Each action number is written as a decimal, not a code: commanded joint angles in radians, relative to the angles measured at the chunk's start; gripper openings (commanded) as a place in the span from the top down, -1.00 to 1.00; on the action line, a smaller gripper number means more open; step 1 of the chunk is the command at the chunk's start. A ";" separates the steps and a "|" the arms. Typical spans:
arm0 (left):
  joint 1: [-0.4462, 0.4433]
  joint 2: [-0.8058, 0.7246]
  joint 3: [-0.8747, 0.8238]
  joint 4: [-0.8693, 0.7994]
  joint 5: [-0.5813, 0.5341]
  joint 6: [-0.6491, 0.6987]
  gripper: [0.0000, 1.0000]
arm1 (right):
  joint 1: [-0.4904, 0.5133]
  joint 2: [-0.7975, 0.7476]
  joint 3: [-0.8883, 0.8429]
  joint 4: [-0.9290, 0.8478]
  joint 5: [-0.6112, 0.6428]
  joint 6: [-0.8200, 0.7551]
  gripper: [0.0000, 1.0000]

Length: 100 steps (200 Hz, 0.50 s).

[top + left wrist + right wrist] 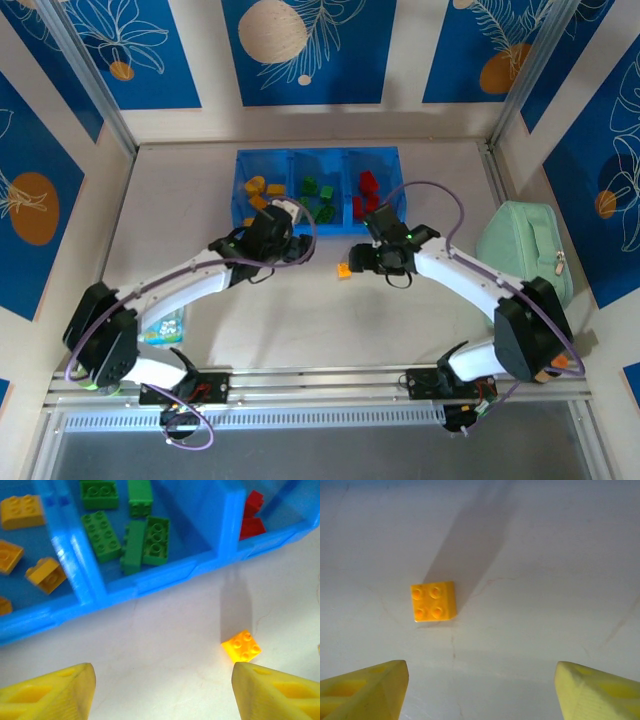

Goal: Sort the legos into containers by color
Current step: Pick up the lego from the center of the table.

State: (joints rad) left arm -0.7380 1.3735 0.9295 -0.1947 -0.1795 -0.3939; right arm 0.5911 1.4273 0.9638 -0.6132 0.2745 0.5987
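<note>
One orange-yellow brick (344, 270) lies studs-up, alone at centre frame. Upper centre, the blue tray (241, 195) holds yellow bricks (262, 187) left, green ones (318, 190) middle, red ones (367, 185) right.

A soft pale green pouch with a zip (520, 245) lies at about 3 o'clock on the flat white table (300, 330), close to the right wall. A small shiny blue-green packet (166, 326) lies at about 8 o'clock. The walls have big blue panels with white leaves and orange circles (300, 50). Silver metal rails (320, 374) run along the near edge at 6 o'clock.
</note>
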 commanded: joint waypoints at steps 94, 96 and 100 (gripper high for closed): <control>0.057 -0.302 -0.381 0.051 0.004 -0.196 -0.43 | 0.085 0.411 0.268 -0.049 -0.032 -0.043 -0.39; 0.057 -0.305 -0.384 0.049 0.003 -0.197 -0.43 | 0.086 0.416 0.270 -0.049 -0.031 -0.043 -0.38; 0.057 -0.312 -0.392 0.046 0.002 -0.199 -0.43 | 0.087 0.426 0.276 -0.052 -0.031 -0.043 -0.37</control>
State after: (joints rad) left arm -0.6846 1.1126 0.5785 -0.1387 -0.1738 -0.5526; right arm 0.6621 1.8019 1.1942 -0.6250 0.2573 0.5663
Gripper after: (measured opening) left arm 0.717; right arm 0.702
